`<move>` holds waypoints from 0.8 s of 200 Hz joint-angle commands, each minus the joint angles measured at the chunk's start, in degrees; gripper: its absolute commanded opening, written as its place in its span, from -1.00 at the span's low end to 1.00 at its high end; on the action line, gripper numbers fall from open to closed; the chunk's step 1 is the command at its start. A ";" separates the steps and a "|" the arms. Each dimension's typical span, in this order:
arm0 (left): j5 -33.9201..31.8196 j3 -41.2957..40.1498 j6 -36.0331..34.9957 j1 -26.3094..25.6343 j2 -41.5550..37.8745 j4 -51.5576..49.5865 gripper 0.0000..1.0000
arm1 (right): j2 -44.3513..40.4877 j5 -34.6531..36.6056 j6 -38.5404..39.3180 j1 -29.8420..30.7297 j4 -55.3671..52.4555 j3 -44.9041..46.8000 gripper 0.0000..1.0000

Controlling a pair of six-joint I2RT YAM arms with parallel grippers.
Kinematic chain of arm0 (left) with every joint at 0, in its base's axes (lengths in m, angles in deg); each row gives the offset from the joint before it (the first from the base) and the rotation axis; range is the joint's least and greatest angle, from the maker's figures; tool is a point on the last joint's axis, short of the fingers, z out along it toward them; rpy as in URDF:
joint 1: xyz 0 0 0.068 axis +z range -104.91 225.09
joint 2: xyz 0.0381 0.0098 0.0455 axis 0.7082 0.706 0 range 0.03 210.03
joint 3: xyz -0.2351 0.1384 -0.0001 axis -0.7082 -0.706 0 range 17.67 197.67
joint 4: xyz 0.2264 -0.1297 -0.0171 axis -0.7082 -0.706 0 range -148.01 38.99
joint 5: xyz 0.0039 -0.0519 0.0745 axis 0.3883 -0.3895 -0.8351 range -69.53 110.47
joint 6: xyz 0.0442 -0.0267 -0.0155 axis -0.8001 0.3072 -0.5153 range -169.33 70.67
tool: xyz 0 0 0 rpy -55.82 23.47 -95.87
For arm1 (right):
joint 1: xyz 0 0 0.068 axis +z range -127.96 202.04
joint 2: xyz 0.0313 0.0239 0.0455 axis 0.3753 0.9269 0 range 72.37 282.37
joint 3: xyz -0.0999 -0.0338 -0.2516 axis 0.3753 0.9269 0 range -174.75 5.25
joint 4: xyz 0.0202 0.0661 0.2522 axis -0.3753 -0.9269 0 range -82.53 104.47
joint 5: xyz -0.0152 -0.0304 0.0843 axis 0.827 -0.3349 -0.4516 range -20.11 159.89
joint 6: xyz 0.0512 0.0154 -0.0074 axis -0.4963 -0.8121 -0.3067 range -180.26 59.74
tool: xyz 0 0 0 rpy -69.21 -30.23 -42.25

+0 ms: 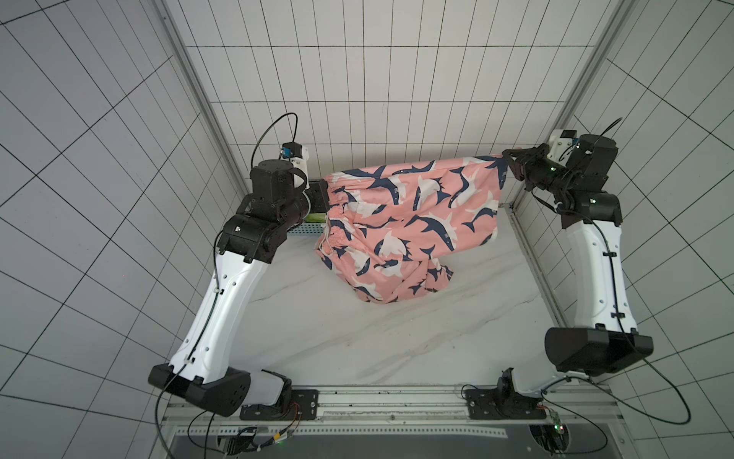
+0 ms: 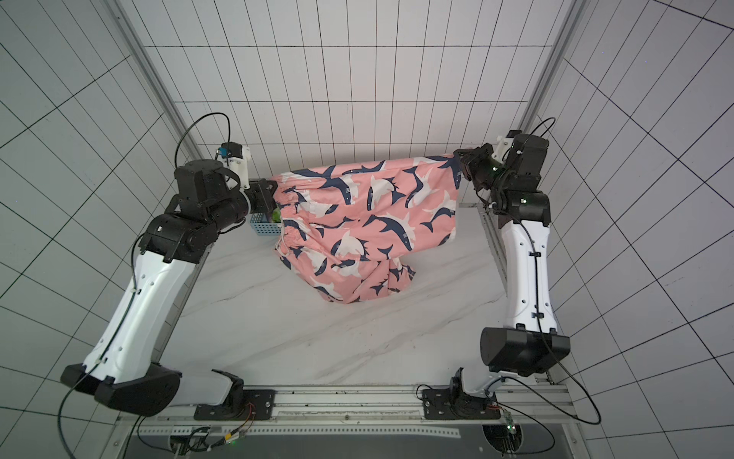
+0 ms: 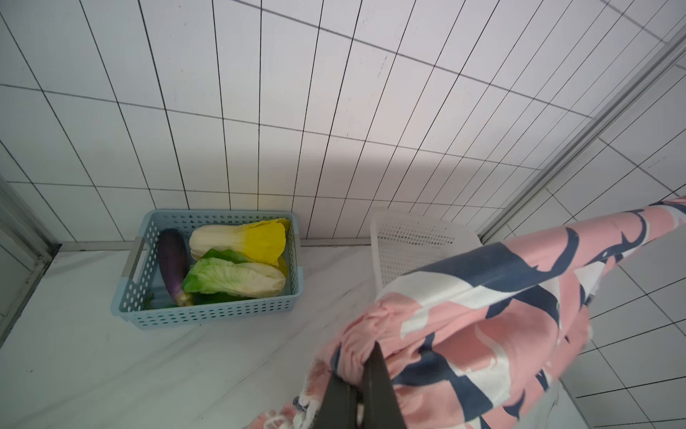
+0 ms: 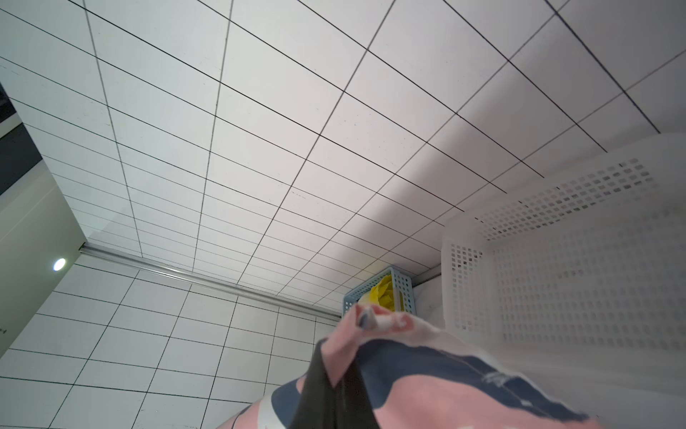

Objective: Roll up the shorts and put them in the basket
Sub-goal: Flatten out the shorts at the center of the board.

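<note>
Left wrist view shows the blue basket [image 3: 137,312] of vegetables and the white basket [image 3: 408,241] at the far wall, largely hidden in both top views. It also shows the left gripper [image 3: 356,367] pinched on the waistband of the shorts [image 3: 482,334]. They hang stretched rightward, sagging onto the table [image 1: 317,337]. The right gripper [image 4: 334,371] is clamped on a fabric corner.

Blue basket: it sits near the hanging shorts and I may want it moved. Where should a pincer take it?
I'd take the blue basket by its short end wall at the handle slot, from above: the rim there is bare and the eggplant leaves a gap inside for a finger.
</note>
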 commanded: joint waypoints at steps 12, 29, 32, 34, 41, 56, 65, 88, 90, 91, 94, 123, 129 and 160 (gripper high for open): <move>-0.99 2.69 -1.24 2.29 -6.84 4.30 -1.00 | -7.97 5.19 2.30 -2.24 4.21 -5.95 -1.00; 2.88 -4.30 -0.47 2.28 -12.65 6.20 -1.00 | -15.55 5.92 4.49 -2.36 4.88 4.00 -1.00; 3.70 -5.54 -0.24 2.22 -13.76 6.40 -1.00 | -17.15 6.05 4.87 -2.45 5.22 6.55 -1.00; 4.15 -7.01 -0.01 2.21 -14.51 6.48 -1.00 | -18.30 6.21 5.13 -2.49 5.48 8.01 -1.00; 6.38 -11.58 0.97 2.20 -17.29 6.53 -1.00 | -22.38 7.17 6.30 -2.67 5.99 14.49 -1.00; 12.15 -22.33 2.07 2.04 -23.69 6.51 -1.00 | -31.08 9.66 8.08 -3.14 5.46 28.24 -1.00; 13.45 -28.22 3.22 1.86 -27.18 5.24 -1.00 | -35.92 9.92 9.66 -3.64 4.70 36.43 -1.00; 14.70 -42.87 9.15 0.89 -34.01 4.16 -1.00 | -45.82 14.10 12.56 -2.69 -0.49 53.10 -1.00; 15.01 -44.05 9.81 0.88 -34.37 4.16 -1.00 | -46.57 14.35 12.52 -2.68 -0.87 54.11 -1.00; 15.09 -44.64 10.15 0.80 -34.56 4.16 -1.00 | -46.91 14.50 12.50 -2.68 -1.08 54.79 -1.00; 15.76 -46.34 11.24 0.57 -35.02 4.20 -1.00 | -47.87 14.93 12.13 -2.75 -1.45 56.39 -1.00; 16.43 -56.09 18.55 -2.95 -38.34 3.41 -1.00 | -52.87 16.11 11.12 -2.06 -4.43 63.81 -1.00; 15.35 -56.82 19.08 -3.82 -39.04 2.60 -1.00 | -52.99 16.41 11.39 -1.85 -5.35 63.74 -1.00; 12.66 -58.23 21.99 -4.81 -40.02 -2.67 -1.00 | -53.25 19.96 12.82 -1.54 -6.34 61.57 -1.00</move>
